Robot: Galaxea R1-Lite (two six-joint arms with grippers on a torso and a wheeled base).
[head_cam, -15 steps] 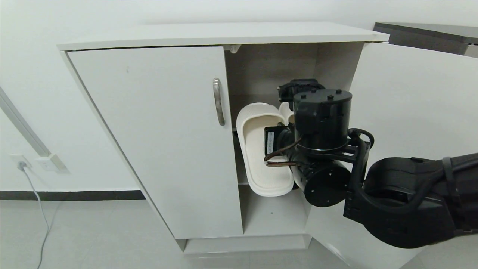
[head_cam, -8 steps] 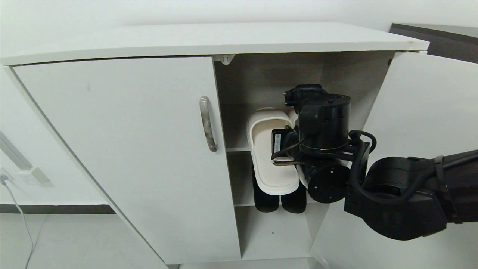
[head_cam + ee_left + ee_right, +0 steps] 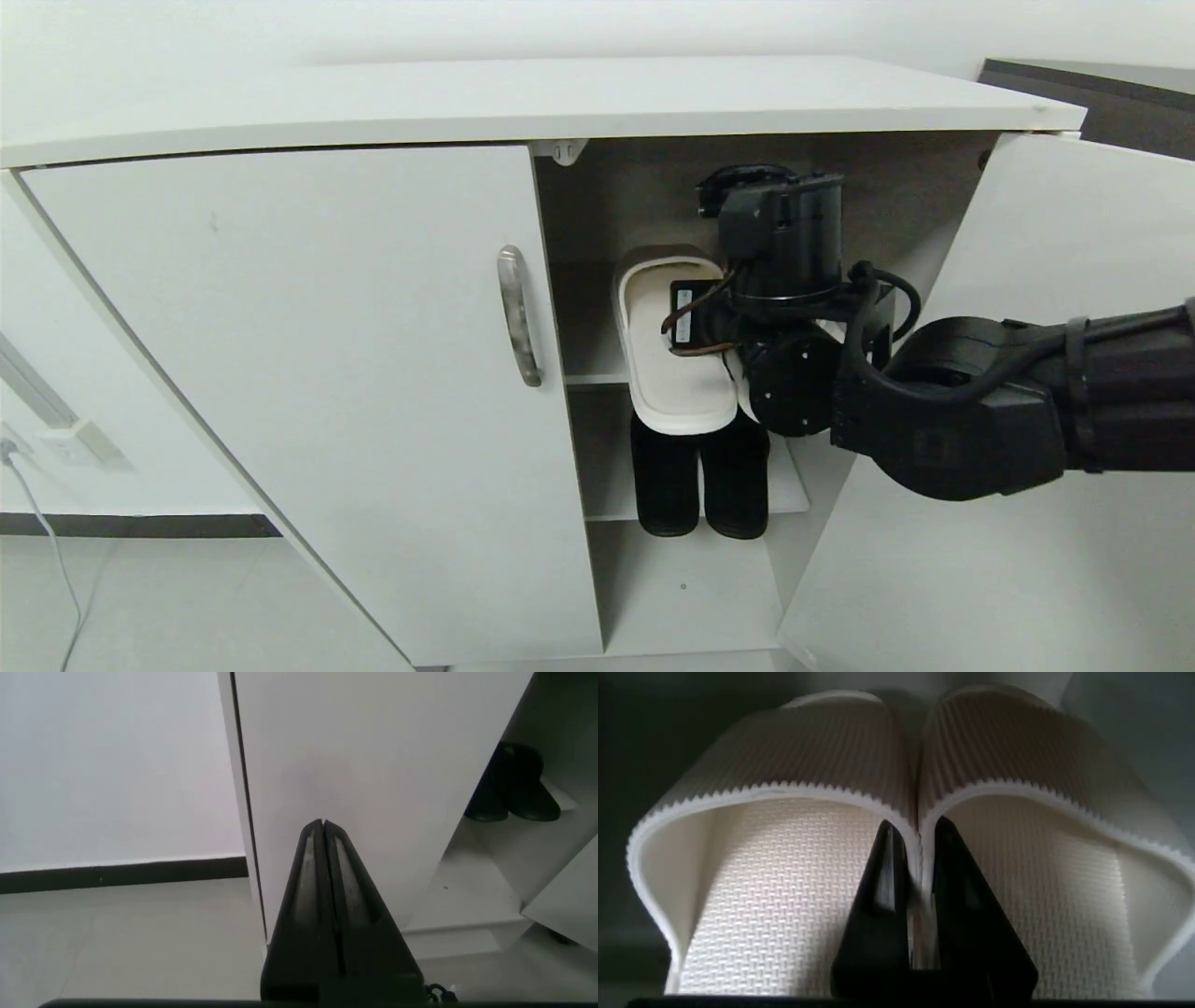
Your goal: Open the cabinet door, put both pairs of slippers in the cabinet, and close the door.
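Note:
A white cabinet stands with its left door closed and its right door swung open. My right gripper is shut on the inner edges of the white slippers, pinching the pair together. In the head view the white slippers hang toe-up at the upper shelf, partly behind my right wrist. The black slippers stand on the middle shelf just below, heels over its edge. My left gripper is shut and empty, low in front of the closed door, with the black slippers off to one side.
The left door carries a metal handle near the opening. The bottom compartment holds nothing. A wall socket with a cable sits low on the left wall. A dark tabletop shows behind the open door.
The camera has moved closer to the cabinet. My right arm has lifted the white slippers up and deeper into the upper shelf space, uncovering the black slippers below.

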